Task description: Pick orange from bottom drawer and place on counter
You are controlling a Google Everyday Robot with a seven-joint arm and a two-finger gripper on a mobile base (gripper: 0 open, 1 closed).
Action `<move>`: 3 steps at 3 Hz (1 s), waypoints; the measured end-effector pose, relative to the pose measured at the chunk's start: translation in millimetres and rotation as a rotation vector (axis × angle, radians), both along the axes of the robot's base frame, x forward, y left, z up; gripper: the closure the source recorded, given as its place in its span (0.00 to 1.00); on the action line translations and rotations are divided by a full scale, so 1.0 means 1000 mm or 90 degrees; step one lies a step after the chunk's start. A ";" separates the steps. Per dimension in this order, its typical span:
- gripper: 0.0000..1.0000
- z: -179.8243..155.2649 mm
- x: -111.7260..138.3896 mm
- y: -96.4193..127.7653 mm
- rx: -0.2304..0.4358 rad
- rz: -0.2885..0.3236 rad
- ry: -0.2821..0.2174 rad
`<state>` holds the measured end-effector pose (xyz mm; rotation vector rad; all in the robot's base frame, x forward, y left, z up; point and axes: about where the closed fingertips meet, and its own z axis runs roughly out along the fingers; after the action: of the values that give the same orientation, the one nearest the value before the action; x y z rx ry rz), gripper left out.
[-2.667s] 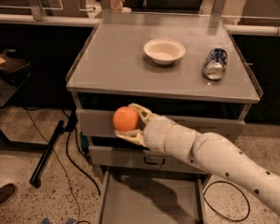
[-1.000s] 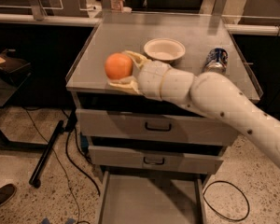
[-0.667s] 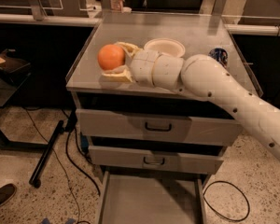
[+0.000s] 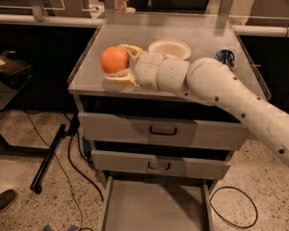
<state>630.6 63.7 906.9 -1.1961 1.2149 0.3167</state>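
Observation:
My gripper (image 4: 119, 63) is shut on the orange (image 4: 113, 59), a smooth round orange fruit, and holds it over the left front part of the counter (image 4: 144, 32), low above or on its grey surface; I cannot tell which. My white arm reaches in from the lower right across the counter's front edge. The bottom drawer (image 4: 154, 208) stands pulled open at the foot of the cabinet, its flat grey floor bare.
A white bowl (image 4: 169, 48) sits on the counter just behind my wrist. A can (image 4: 225, 57) lies at the right, partly hidden by my arm. Two upper drawers (image 4: 161, 129) are closed. Cables and a black stand leg (image 4: 48, 158) lie on the floor at left.
My gripper has lifted the orange from in front of the drawers up over the counter, moving left and slightly farther back. The bowl and can have not moved.

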 end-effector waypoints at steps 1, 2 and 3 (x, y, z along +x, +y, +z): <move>1.00 0.002 0.014 0.009 -0.002 0.022 0.015; 1.00 0.003 0.046 0.028 -0.006 0.071 0.056; 1.00 -0.002 0.069 0.035 -0.006 0.094 0.087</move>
<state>699.3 98.6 905.3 -1.2918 1.2498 0.5100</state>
